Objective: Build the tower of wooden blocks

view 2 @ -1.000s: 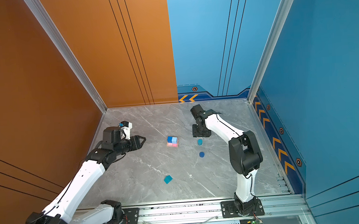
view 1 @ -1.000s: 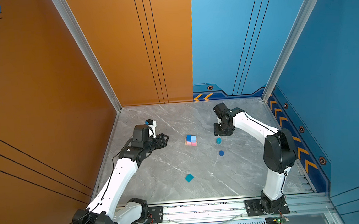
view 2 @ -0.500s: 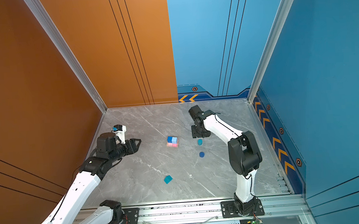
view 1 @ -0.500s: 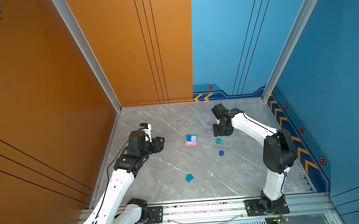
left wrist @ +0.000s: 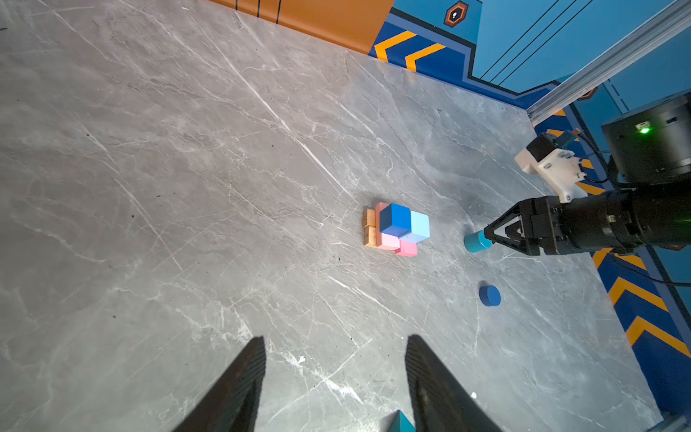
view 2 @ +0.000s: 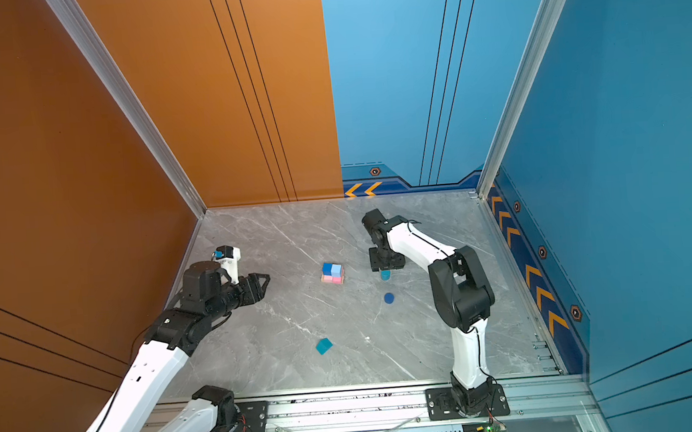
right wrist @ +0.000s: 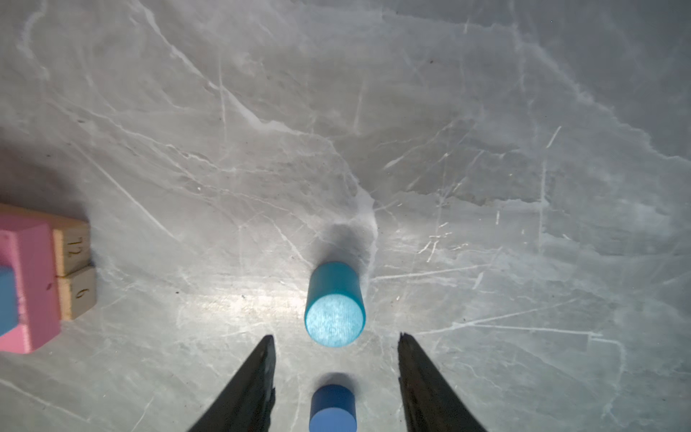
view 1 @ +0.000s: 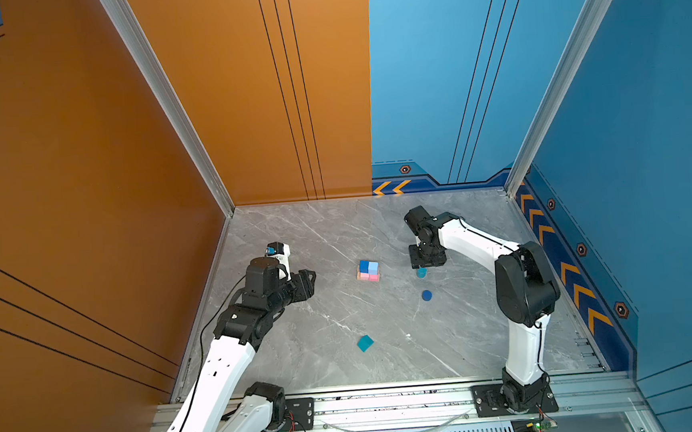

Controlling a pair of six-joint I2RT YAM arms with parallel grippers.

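Marble tabletop (view 1: 343, 321): teal cylinder (right wrist: 334, 305) stands just beneath right tool (right wrist: 335, 336).

Both top views look steeply down from high up onto the whole grey marble-patterned tabletop (view 1: 337, 234). The left wrist camera looks obliquely across it past the left tool (left wrist: 335, 338), sharing the small stack of pink, blue and tan wooden blocks (left wrist: 396, 224) with the right wrist camera, which hangs close, seemingly straight above the teal wooden cylinder (right wrist: 334, 299).
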